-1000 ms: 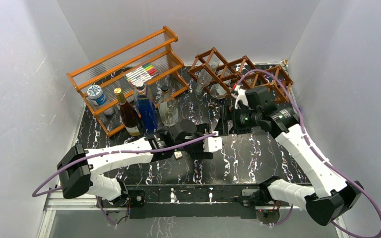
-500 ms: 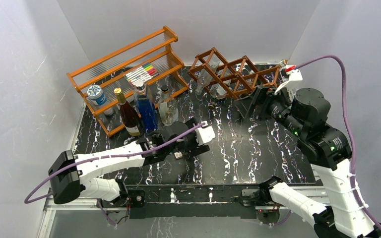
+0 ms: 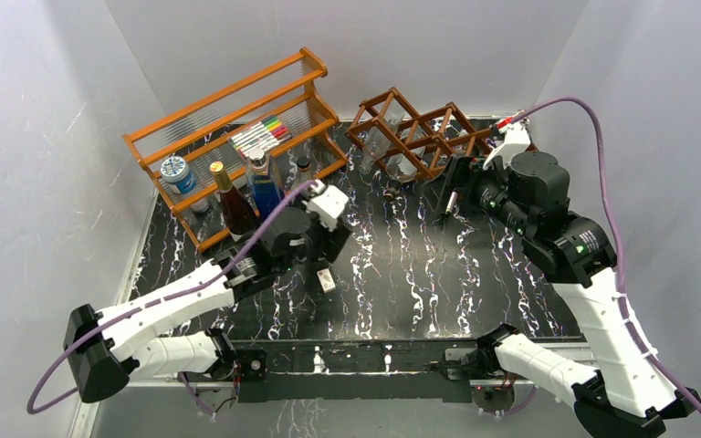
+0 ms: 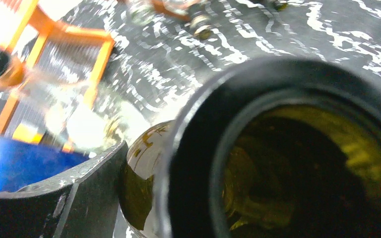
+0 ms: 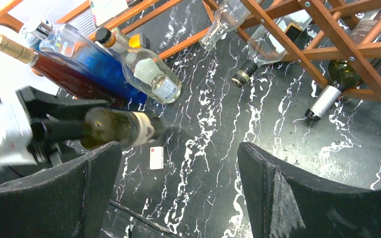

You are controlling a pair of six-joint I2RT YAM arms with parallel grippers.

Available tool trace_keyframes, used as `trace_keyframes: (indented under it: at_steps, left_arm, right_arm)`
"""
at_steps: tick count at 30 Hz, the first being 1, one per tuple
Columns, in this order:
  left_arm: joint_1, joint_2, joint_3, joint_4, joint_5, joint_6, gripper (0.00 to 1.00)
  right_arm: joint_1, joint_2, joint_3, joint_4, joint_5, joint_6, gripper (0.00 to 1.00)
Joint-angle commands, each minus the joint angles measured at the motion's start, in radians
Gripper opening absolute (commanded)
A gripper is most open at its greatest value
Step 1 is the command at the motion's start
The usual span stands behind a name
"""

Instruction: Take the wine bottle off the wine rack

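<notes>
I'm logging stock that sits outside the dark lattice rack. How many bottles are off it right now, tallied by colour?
Red-brown bottle: 1
Blue bottle: 1
Clear bottle: 1
Dark green bottle, in the left hand: 1
Total: 4

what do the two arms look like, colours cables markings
Both the left arm and right arm have white shell links joined by bulky black joint housings. A purple cable runs along each. A small green light glows on the right arm. The fingers are broad matte-black plates with pale scuffs.
</notes>
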Motion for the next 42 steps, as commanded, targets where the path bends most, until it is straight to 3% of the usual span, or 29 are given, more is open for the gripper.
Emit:
trace_keyframes:
  at_steps: [1, 9, 16, 30, 42]
  left_arm:
    - [0.117, -0.123, 0.055, -0.07, -0.119, -0.171, 0.0]
    - [0.276, -0.242, 0.008, -0.181, -0.191, -0.283, 0.0]
    - [0.354, -0.239, -0.015, -0.174, -0.214, -0.335, 0.0]
    - [0.463, -0.146, -0.076, -0.026, -0.179, -0.38, 0.0]
    - [0.508, -0.128, -0.129, -0.011, -0.119, -0.383, 0.0]
  right_arm:
    - [0.002, 0.002, -0.009, 0.077, -0.003, 0.012, 0.98]
    - [0.003, 0.027, -0.032, 0.104, -0.032, 0.016, 0.98]
    - [0.003, 0.042, -0.046, 0.107, -0.058, 0.022, 0.98]
    - [0.003, 0.021, -0.085, 0.103, -0.056, 0.035, 0.98]
    - [0.003, 0.03, -0.114, 0.123, -0.069, 0.04, 0.98]
